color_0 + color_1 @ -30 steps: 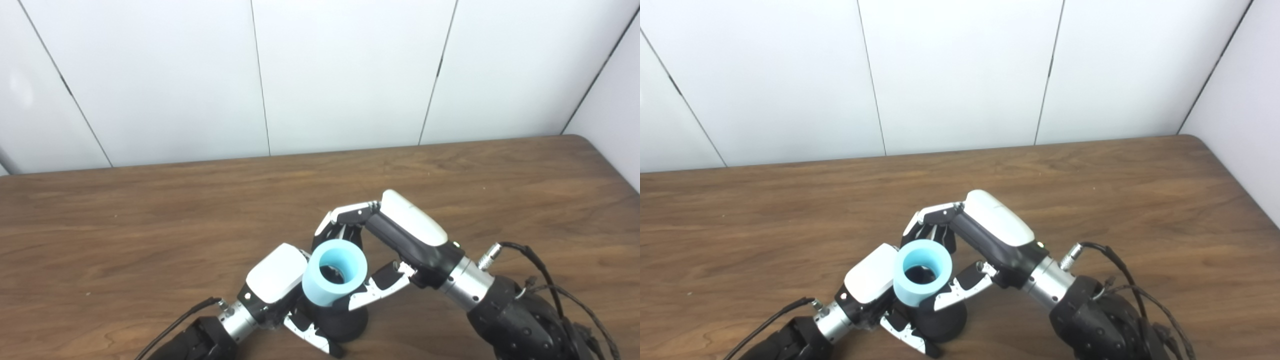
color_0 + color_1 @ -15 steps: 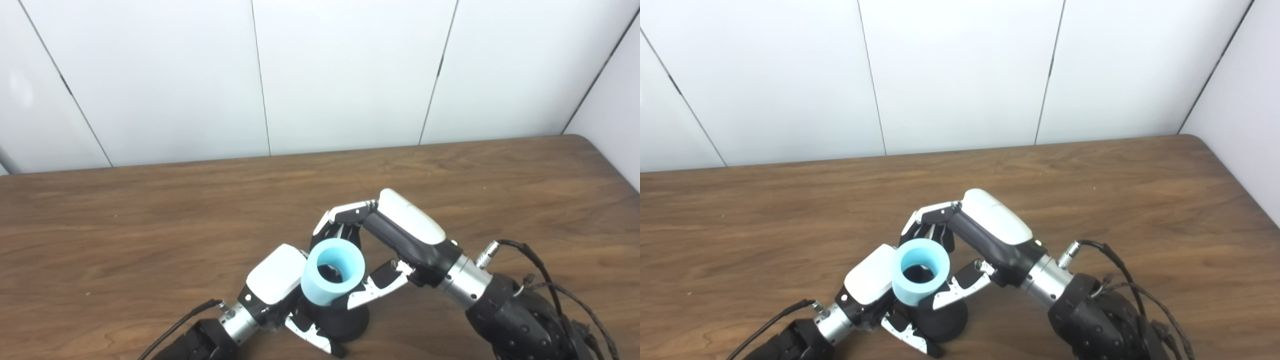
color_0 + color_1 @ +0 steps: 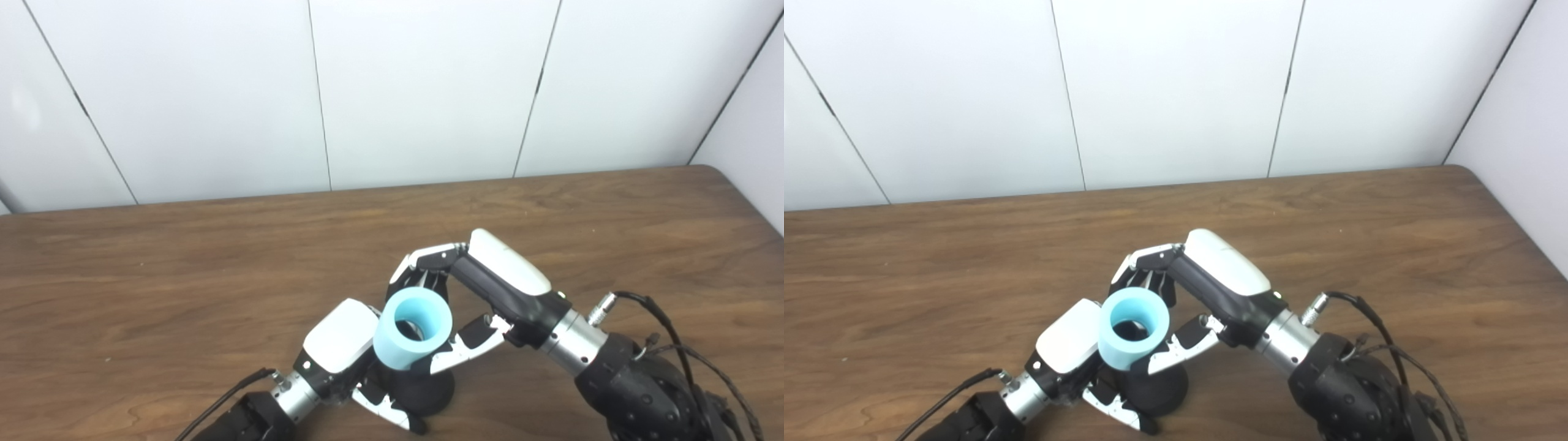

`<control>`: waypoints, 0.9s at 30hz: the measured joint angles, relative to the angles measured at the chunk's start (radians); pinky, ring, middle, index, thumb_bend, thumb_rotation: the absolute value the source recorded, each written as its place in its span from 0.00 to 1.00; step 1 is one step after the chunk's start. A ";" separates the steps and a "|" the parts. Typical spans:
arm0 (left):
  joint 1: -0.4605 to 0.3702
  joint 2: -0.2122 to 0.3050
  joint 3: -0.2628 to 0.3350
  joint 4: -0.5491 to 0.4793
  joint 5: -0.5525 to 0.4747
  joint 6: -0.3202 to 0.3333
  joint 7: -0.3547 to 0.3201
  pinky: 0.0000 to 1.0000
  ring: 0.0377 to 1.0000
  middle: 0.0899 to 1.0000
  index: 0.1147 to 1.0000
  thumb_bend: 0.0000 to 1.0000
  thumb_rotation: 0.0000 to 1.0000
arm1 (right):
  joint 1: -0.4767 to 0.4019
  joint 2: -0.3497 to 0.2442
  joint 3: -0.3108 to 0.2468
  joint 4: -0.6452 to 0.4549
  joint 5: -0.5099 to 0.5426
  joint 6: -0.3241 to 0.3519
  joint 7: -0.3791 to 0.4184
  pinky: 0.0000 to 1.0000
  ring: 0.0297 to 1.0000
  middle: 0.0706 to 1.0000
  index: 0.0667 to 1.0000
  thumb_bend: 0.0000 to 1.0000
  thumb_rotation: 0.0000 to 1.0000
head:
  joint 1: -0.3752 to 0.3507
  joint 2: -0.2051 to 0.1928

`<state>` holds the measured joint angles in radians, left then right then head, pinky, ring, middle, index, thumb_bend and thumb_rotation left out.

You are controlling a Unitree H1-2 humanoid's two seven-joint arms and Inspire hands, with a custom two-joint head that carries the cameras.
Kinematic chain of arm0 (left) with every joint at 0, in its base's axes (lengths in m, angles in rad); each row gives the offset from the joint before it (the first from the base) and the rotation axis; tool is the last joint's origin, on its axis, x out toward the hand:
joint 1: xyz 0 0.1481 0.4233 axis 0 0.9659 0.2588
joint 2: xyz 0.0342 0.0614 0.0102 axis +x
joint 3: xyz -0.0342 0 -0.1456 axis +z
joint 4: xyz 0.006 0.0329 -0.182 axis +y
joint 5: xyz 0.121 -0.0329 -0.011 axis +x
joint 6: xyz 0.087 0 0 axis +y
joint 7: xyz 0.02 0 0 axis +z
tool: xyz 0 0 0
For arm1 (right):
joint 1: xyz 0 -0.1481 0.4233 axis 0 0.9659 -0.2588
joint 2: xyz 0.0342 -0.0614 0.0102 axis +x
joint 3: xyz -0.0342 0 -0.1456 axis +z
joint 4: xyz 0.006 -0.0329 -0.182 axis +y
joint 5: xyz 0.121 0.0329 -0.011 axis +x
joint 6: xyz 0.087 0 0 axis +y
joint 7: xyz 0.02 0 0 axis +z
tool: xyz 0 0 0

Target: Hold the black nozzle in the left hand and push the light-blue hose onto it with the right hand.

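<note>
Hose (image 3: 411, 329) sits over the nozzle (image 3: 422, 392), nudged slightly right since before. Right hand (image 3: 484, 294) grips the hose; left hand (image 3: 343, 352) clasps the nozzle near the table's (image 3: 184, 294) front edge.

Brown wooden table (image 3: 184, 257), black nozzle (image 3: 429, 395) atop.

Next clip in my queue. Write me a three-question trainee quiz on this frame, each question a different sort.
1. True or false: the light-blue hose lies flat on the table.
2. Which hand grips the hose? A) left hand B) right hand C) neither
3. Fill in: the black nozzle sits directly ______ the hose.

Key:
1. False; it is held up, open end toward the camera.
2. B; its fingers and thumb close around the hose, while the left hand holds the nozzle.
3. Below; its wide base shows under the hose.
</note>
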<state>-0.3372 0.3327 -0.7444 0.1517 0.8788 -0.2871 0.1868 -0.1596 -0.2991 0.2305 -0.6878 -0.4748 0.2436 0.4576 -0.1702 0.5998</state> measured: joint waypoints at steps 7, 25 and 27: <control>0.006 0.000 -0.012 -0.024 0.016 0.038 -0.036 0.07 0.09 0.11 0.41 0.52 0.05 | 0.022 -0.009 -0.024 -0.029 0.000 0.024 0.014 0.30 0.39 0.46 0.50 0.49 0.00 | -0.015 0.003; 0.012 0.007 -0.023 -0.064 0.030 0.085 -0.065 0.07 0.10 0.12 0.40 0.52 0.04 | 0.052 -0.017 -0.050 -0.041 -0.003 0.024 0.015 0.32 0.42 0.48 0.45 0.50 0.00 | -0.037 0.014; 0.012 0.007 -0.023 -0.066 0.031 0.086 -0.068 0.08 0.10 0.12 0.40 0.52 0.04 | 0.056 -0.018 -0.053 -0.043 -0.004 0.024 0.015 0.33 0.42 0.48 0.44 0.50 0.00 | -0.038 0.014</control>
<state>-0.3252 0.3393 -0.7674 0.0859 0.9095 -0.2007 0.1193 -0.1035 -0.3170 0.1773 -0.7312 -0.4789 0.2679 0.4726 -0.2086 0.6136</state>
